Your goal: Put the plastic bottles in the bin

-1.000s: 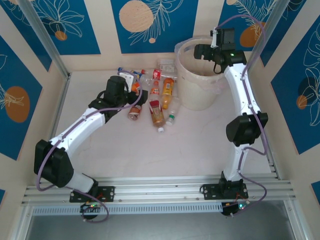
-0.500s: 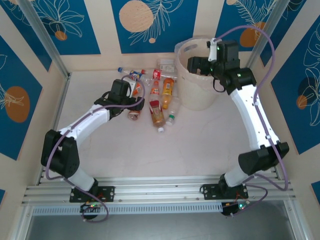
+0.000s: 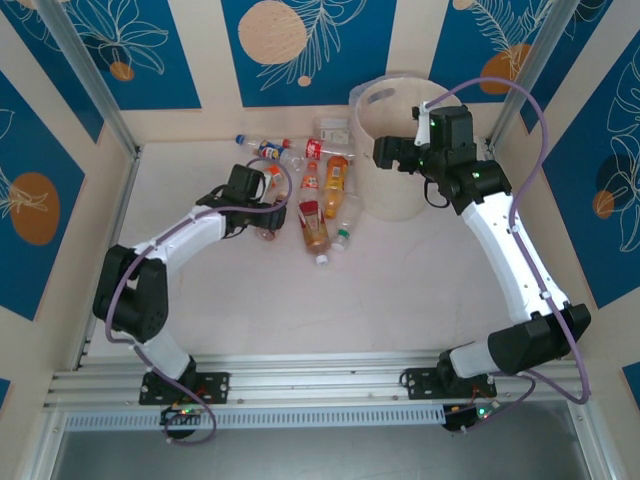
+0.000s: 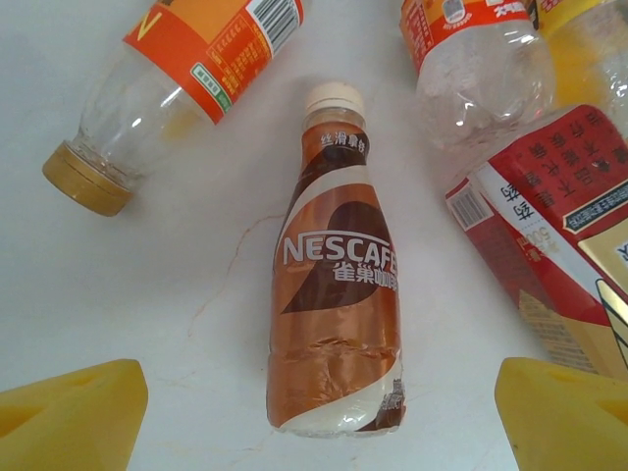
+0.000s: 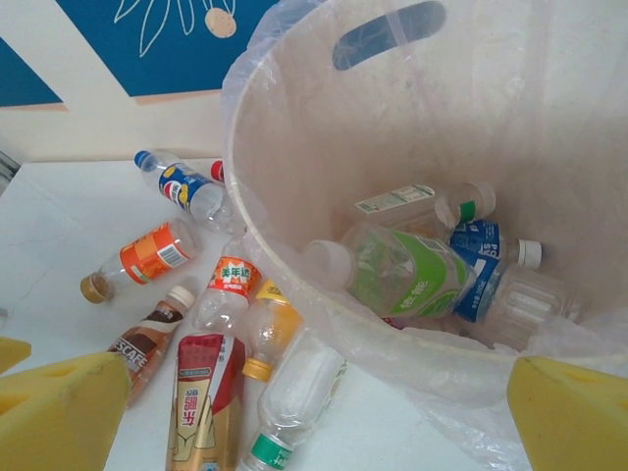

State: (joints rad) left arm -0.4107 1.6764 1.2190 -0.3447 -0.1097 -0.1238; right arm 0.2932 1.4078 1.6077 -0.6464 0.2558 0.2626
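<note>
While its yellow pads (image 4: 69, 412) stand wide apart and touch nothing, the left gripper (image 4: 316, 417) hangs open over the brown Nescafé bottle (image 4: 336, 314). That bottle lies flat on the table (image 4: 177, 294), on the left arm's side of the bin (image 5: 294, 147). Its long axis runs straight away from the claw, cream cap far and base between the pads.

The right gripper (image 5: 316, 412), jaws wide and empty, hovers over the bin's rim. Inside the bin, on their sides, lie a green-labelled bottle (image 5: 407, 275), a blue-labelled bottle (image 5: 486, 270) and a green-capped bottle (image 5: 422, 201). Its crumpled liner (image 5: 471, 373) hides part of the floor. A red-labelled bottle (image 4: 549, 226) outside the bin is cut off by the left wrist view's edge.
</note>
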